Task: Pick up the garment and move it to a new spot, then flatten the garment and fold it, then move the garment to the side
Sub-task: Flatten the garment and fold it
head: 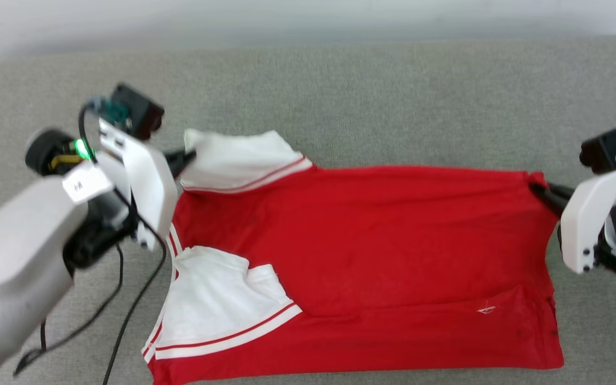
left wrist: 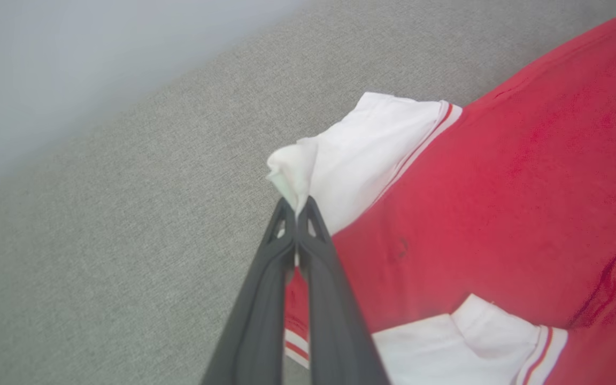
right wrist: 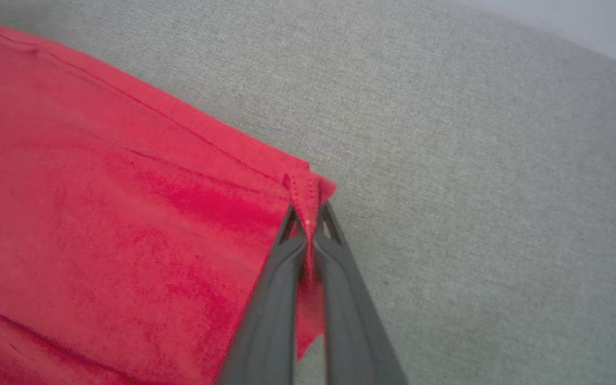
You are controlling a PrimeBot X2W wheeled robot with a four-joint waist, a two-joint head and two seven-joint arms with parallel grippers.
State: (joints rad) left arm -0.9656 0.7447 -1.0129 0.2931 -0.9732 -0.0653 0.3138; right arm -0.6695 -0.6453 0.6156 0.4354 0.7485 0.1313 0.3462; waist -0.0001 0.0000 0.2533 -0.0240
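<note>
Gripping, left: left gripper (left wrist: 297, 209) pinched shut on far sleeve (head: 238, 160) tip, 9 o'clock side of garment (head: 361, 256).
Gripping, right: right gripper (right wrist: 308, 214) pinched shut on hem corner (right wrist: 308, 187), 3 o'clock side.
Garment: lying on grey surface (head: 393, 96) between both grippers.
Cut off: near edge (head: 340, 371) at 6 o'clock of head view; right arm (head: 586, 224) by frame edge.
Blurred: left arm (head: 14, 251).

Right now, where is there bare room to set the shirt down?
Widest free patch: the gray fabric surface beyond the red jersey T-shirt, between the left gripper and right gripper. Crowded: lower left, with black cables and the left forearm.
</note>
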